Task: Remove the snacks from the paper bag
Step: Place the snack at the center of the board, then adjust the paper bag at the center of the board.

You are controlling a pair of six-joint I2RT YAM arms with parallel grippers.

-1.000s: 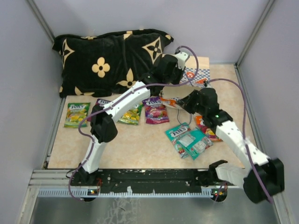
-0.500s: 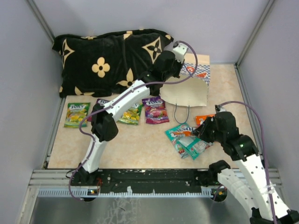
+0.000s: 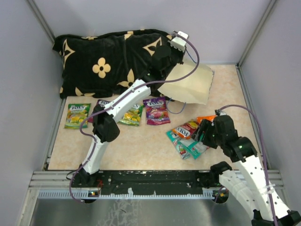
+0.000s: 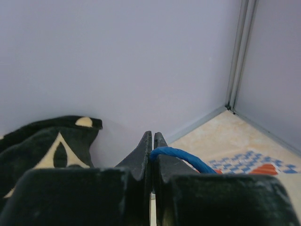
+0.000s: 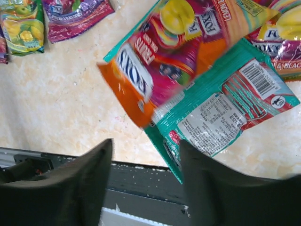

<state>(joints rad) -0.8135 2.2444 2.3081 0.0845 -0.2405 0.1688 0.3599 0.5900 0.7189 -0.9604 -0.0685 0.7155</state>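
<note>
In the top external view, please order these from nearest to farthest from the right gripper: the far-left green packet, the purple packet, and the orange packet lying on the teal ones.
1. The orange packet, just left of the right gripper.
2. The purple packet, farther left, near the middle.
3. The green packet, at the far left.

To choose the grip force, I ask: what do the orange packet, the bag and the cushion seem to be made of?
Orange packet: probably glossy plastic film; light glints on it.
Paper bag: matte, stiff paper; its panels stay flat.
Cushion: soft black fabric, perhaps velvet; it sags and folds.
</note>
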